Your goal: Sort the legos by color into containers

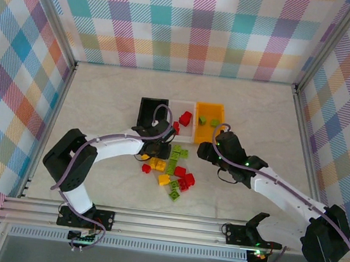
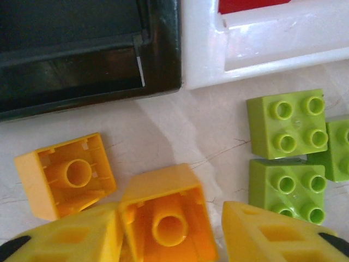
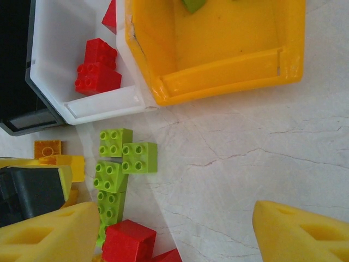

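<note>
Three bins stand in a row at mid-table, the black bin [image 1: 141,111] touching the white bin [image 1: 176,108], which touches the orange bin [image 1: 211,109], and the sorting looks well short of half done. A few red bricks [image 1: 185,118] sit in the white bin and two green bricks [image 1: 202,119] in the orange one, while the black bin looks bare as far as its dark inside can be read. A dozen or so loose bricks [image 1: 173,169] in all three colours lie scattered on the table [image 1: 260,116] just in front of the bins. The left gripper [image 2: 170,218] is down at the pile's far-left edge, its fingers flanking an orange brick [image 2: 163,188] turned hollow side up. The claw has not yet clenched on it and merely brackets it. A second upturned orange brick lies just beside. The right gripper [image 3: 177,218] hovers with its claw spread wide and nothing between the fingers, near the front of the orange bin. By this reckoning the yellow-orange pieces are bound for the black bin, and most of the work is ahead.
</note>
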